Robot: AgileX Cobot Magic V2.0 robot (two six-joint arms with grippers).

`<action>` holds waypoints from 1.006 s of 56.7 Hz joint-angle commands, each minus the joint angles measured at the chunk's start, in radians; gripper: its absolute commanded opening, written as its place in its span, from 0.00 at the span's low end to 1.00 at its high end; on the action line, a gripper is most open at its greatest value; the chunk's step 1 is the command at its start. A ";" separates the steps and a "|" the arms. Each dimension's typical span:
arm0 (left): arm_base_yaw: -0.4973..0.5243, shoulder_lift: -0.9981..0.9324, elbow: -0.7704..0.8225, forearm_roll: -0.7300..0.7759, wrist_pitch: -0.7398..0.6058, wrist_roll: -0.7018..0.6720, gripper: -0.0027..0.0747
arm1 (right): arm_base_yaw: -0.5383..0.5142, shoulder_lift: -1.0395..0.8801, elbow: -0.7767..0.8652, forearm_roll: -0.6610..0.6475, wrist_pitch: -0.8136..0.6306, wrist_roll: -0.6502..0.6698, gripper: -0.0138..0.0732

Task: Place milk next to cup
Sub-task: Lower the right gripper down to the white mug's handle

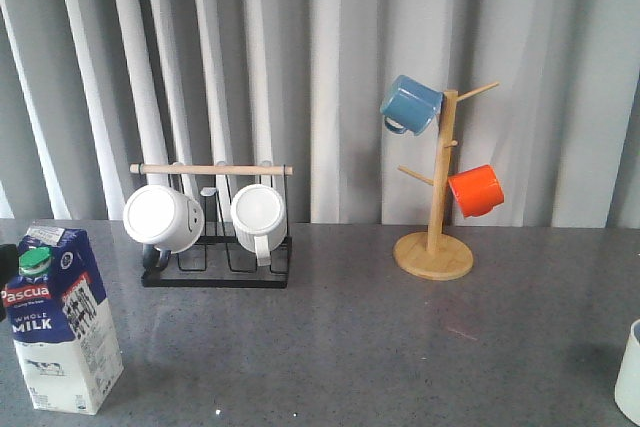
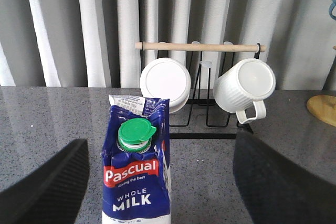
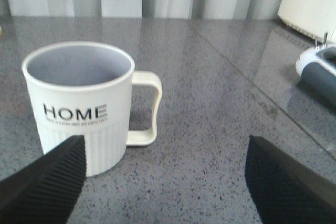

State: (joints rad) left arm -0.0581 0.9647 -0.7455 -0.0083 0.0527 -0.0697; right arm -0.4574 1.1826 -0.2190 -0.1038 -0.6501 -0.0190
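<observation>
Grey speckled table (image 1: 400, 347), pale pleated curtains (image 1: 330, 47) behind. Far left stands one milk (image 1: 62, 319) carton, upright, between the wide-spread left gripper (image 2: 160, 182) fingers, untouched. Next a black rack (image 1: 215, 247) holds two white mugs (image 1: 163, 218), then a wooden mug tree (image 1: 436, 207) carries a blue mug (image 1: 410, 104) and an orange mug (image 1: 475, 190). Far right: one empty cup (image 3: 84, 106), right gripper (image 3: 163, 182) spread wide beside it.
</observation>
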 commanded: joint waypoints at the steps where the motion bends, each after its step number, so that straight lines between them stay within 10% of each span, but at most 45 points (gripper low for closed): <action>1: -0.004 -0.011 -0.037 -0.007 -0.076 -0.009 0.72 | -0.016 0.032 -0.025 -0.012 -0.115 -0.002 0.84; 57: -0.004 -0.011 -0.037 -0.007 -0.076 -0.009 0.72 | -0.150 0.226 -0.135 -0.187 -0.147 0.081 0.84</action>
State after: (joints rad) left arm -0.0581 0.9647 -0.7455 -0.0083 0.0527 -0.0697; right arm -0.5888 1.4145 -0.3261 -0.2834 -0.7142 0.0551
